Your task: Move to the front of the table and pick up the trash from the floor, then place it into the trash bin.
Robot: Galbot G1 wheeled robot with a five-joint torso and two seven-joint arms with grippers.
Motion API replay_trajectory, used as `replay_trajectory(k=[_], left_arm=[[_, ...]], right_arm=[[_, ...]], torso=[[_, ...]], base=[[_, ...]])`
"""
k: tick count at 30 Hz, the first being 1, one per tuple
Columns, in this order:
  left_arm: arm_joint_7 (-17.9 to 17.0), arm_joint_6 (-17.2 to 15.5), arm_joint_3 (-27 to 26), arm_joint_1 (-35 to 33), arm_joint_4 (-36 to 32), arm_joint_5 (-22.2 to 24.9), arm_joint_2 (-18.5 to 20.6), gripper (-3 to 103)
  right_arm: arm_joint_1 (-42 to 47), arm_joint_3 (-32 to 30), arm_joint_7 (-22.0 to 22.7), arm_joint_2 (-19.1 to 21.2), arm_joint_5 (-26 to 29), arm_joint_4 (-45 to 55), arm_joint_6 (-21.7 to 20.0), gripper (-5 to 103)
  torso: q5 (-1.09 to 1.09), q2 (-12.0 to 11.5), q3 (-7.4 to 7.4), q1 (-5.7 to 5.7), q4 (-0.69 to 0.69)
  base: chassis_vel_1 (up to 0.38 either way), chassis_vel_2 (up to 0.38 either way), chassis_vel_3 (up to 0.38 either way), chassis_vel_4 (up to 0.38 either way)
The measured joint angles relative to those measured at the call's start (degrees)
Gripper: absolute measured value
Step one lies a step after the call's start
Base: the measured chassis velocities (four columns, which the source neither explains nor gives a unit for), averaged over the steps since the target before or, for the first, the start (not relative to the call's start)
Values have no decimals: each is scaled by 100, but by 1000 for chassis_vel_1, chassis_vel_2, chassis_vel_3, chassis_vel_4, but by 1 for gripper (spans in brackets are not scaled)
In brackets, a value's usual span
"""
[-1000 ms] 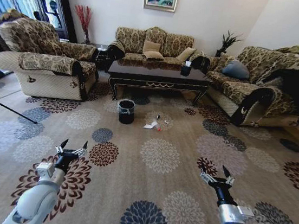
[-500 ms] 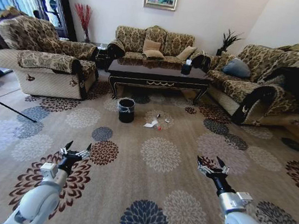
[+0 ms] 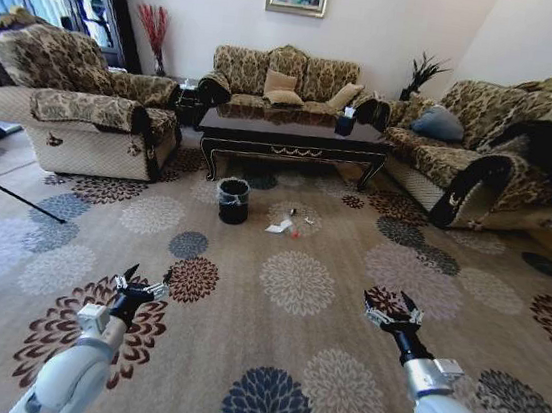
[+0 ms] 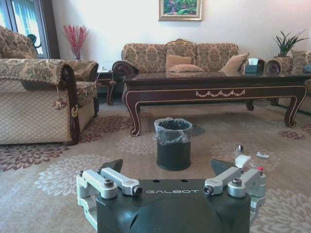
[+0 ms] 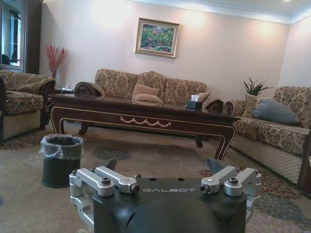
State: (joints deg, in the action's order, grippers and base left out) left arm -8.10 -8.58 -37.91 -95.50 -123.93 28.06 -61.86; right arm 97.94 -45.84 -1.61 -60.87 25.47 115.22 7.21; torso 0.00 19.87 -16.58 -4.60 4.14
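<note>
The dark glossy table (image 3: 291, 151) stands far ahead, in front of the back sofa. On the carpet before it sits the black trash bin (image 3: 233, 202) with a clear liner. To its right lies the trash (image 3: 278, 229): white paper, a red-capped bit and small scraps. My left gripper (image 3: 146, 281) and right gripper (image 3: 388, 306) hover open and empty over the carpet, well short of these things. The left wrist view has the left gripper (image 4: 166, 165), the bin (image 4: 173, 145), the trash (image 4: 242, 160) and the table (image 4: 214, 80). The right wrist view has the right gripper (image 5: 162, 165), the bin (image 5: 60, 160) and the table (image 5: 146, 114).
A patterned armchair (image 3: 76, 111) flanks the left, a sofa (image 3: 463, 159) the right, and another sofa (image 3: 286, 82) stands behind the table. A black tissue box (image 3: 343, 125) sits on the table. A thin dark pole (image 3: 6, 194) crosses the floor at left. Flowered carpet stretches ahead.
The whole picture has shifted a little, so the camera has moved. My right gripper has swung inward and up in the view; the left one has shifted slightly right. Both stay open.
</note>
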Motion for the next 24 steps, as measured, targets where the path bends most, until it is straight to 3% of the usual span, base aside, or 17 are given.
replay_trajectory(k=[12, 24], left_arm=[[-4, -5, 46, -46, -86, -94, -37, 100], [-27, -19, 41, -53, -107, -176, -87, 100]], right_arm=[[91, -13, 73, -236, -153, 50, -16, 100], [97, -29, 109, -193, -120, 114, -10, 100]], torso=[[0, -282, 189, 93, 1], [0, -543, 368, 174, -1]], base=[[0, 0, 0, 0], [0, 0, 0, 0]])
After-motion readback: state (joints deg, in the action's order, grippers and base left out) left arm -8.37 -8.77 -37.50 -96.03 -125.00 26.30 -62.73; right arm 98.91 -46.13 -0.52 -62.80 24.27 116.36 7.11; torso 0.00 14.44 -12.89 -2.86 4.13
